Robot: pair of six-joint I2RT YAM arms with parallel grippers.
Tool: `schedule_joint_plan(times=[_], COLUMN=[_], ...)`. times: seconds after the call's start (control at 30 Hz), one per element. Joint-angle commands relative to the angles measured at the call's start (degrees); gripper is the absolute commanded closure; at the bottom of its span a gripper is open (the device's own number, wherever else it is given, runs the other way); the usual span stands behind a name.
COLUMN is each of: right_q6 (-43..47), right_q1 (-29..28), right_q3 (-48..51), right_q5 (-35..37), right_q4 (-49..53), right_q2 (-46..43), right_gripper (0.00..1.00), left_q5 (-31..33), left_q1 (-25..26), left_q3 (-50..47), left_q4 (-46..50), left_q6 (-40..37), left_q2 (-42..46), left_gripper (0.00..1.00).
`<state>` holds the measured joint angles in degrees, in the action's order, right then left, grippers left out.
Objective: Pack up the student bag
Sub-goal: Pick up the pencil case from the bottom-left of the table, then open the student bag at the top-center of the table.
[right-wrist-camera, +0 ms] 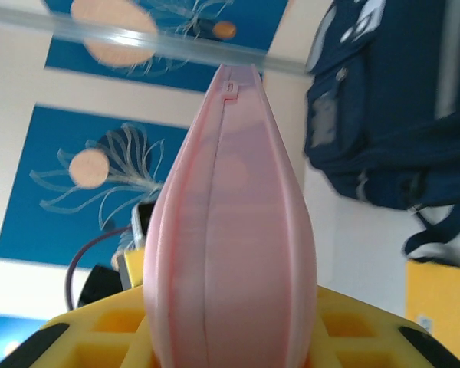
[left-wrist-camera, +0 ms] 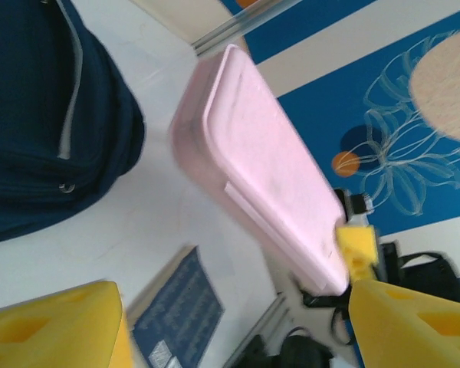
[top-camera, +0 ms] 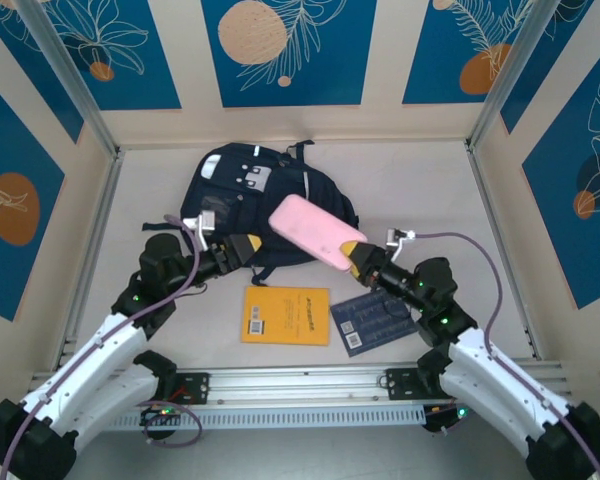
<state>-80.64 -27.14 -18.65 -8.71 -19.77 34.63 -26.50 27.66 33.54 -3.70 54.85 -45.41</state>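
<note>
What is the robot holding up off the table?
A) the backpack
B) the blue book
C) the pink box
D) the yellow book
C: the right gripper is clamped on one end of the pink box and lifts it, while the yellow book and the blue book lie flat on the table.

Beige walls (top-camera: 190, 60) w/ blue leaf-print panels (top-camera: 320, 80), pale tabletop (top-camera: 420, 190), alu corner posts (top-camera: 70, 75)
</note>
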Motion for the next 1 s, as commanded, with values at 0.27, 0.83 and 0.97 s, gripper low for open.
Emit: schedule_joint_plan(times=[0.27, 0.83, 0.97], right_q6=[12.4, 30.33, 32.0], right_q1=[19.73, 19.85, 19.92], right_q3=[-9.33, -19.92, -20.46], right_q5=[-9.31, 8.12, 10.87], right_q4=[22.4, 43.75, 45.97], right_q2=[-0.61, -6.1, -8.36], right_gripper=[0.75, 0.79, 0.79], left_q5=[18.92, 36.8, 37.4], left_q1=[9.64, 13.16, 13.15], left_q3=[27.31, 81.13, 88.44], left_q4=[27.95, 47.56, 50.18], left_q6=[-28.97, -33.32, -32.04], left_q2=[-24.61, -76.19, -83.34], left_gripper=[0.23, 0.09, 0.09])
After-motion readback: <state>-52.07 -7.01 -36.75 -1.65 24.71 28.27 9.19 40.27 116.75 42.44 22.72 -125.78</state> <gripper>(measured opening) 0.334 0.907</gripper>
